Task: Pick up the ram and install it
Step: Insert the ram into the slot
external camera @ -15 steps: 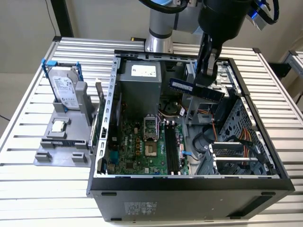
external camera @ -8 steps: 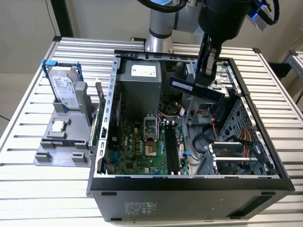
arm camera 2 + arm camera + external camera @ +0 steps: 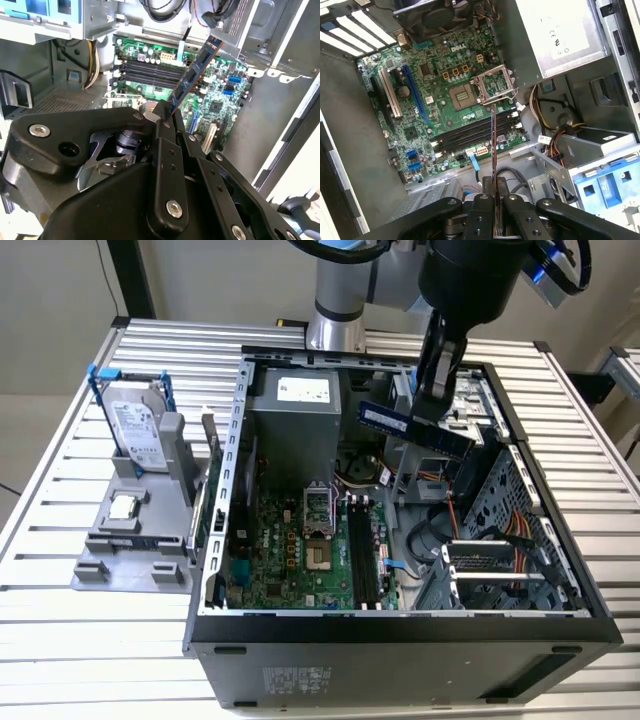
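Observation:
My gripper is shut on the ram, a long dark-blue stick with a pale label. It hangs tilted above the open computer case, over the area between the power supply and the drive cage. In the second wrist view the ram sticks out from between the black fingers over the green motherboard. In the first wrist view the ram shows edge-on, crossing the dark memory slots. The memory slots lie on the motherboard, lower than the ram and nearer the case front.
A silver hard drive in a blue bracket stands on a grey fixture at the exterior view's left. Inside the case are the power supply, the processor socket, coloured cables and a metal drive cage.

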You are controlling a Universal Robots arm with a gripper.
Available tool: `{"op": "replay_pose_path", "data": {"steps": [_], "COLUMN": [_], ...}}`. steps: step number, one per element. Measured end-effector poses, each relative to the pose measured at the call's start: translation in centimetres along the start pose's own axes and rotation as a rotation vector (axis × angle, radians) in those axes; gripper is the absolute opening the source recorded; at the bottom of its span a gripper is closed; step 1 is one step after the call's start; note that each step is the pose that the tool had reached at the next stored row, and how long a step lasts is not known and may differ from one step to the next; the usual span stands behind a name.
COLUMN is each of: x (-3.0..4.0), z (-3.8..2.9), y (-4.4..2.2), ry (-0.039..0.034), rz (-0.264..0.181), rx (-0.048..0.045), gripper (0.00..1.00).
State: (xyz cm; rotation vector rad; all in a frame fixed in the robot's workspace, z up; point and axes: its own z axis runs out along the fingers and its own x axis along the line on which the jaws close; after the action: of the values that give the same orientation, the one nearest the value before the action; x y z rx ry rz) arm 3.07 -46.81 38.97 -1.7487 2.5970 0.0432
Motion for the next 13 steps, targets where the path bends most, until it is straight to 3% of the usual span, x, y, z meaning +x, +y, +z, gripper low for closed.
{"op": "replay_pose_path", "data": {"steps": [13], "x": [0.0], "z": [0.0], "y": [0.0], "ry": [-0.0013], "rz": [0.073], "rx": [0.0017], "gripper": [0.0]}}
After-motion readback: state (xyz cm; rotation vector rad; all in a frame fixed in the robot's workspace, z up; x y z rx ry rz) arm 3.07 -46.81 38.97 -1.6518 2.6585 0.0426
